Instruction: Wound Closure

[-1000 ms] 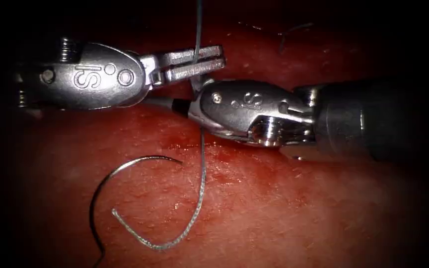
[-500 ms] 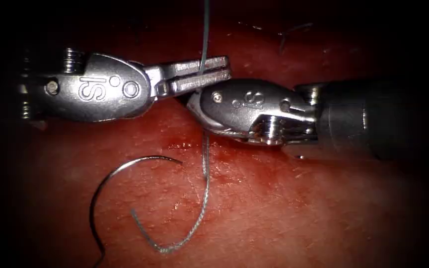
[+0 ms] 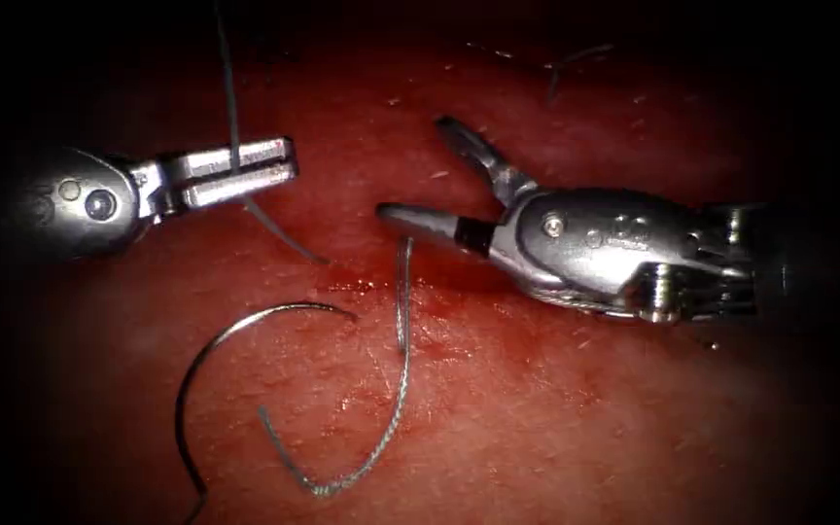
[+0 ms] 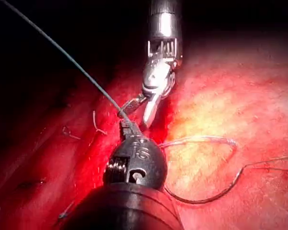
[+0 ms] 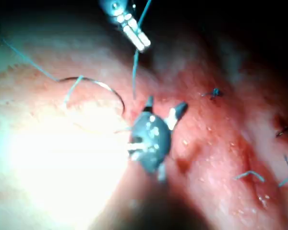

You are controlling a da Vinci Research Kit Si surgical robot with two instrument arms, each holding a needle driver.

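My left tool [image 3: 235,173] is shut on the dark thread [image 3: 228,87], which runs up out of view; a short free end [image 3: 284,238] hangs below the jaws. My right tool [image 3: 415,167] stands open to its right and holds nothing. The curved needle [image 3: 208,352] lies loose on the tissue [image 3: 556,418] at lower left, not in the tissue and held by neither tool. A separate pale thread piece [image 3: 402,340] curls on the tissue beside it. In the left wrist view my left tool [image 4: 126,122] grips the thread [image 4: 62,52]. In the right wrist view my right tool [image 5: 164,105] gapes.
A wet patch of red fluid [image 3: 347,285] glistens between the needle's tip and the pale thread piece. Short cut ends of thread [image 3: 566,68] lie on the far tissue, and more cut ends [image 5: 249,175] dot the surface in the right wrist view.
The thread, which ran from the left jaws down past the right tool, is now in two pieces. My left tool moved left with the upper piece; my right tool drew back right and opened.
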